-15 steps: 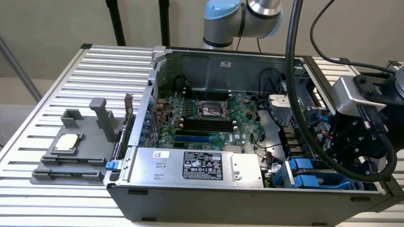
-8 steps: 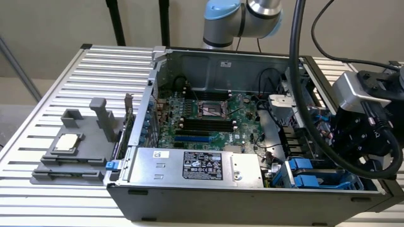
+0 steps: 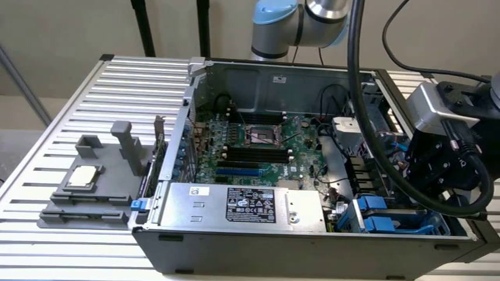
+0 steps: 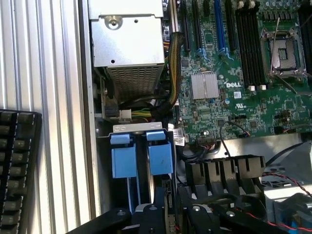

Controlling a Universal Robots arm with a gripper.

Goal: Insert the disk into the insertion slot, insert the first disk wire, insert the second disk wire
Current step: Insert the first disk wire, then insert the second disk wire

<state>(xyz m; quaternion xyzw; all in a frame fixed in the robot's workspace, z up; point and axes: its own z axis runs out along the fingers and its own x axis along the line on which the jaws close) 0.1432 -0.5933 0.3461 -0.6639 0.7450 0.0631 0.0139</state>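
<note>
The disk [image 4: 161, 158] seems seated in the slot [image 4: 139, 128]. My claw [image 4: 162, 210] hovers close over it, part open. I judge the wiring step is on, needing careful aim.

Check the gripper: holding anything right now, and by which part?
No. The gripper hangs close to the two blue drive carriers in the drive cage, but no grip on anything shows.

1. A plain beige painted wall [image 3: 62, 29] fills the upper left of the exterior view under even, soft light.
2. Two black upright metal poles [image 3: 143, 26] stand before it, near the top edge.
3. A silver slatted aluminium table [image 3: 117, 76] spans the left side and the bottom.
4. Pale grey floor [image 3: 12, 146] shows at the left edge.
</note>
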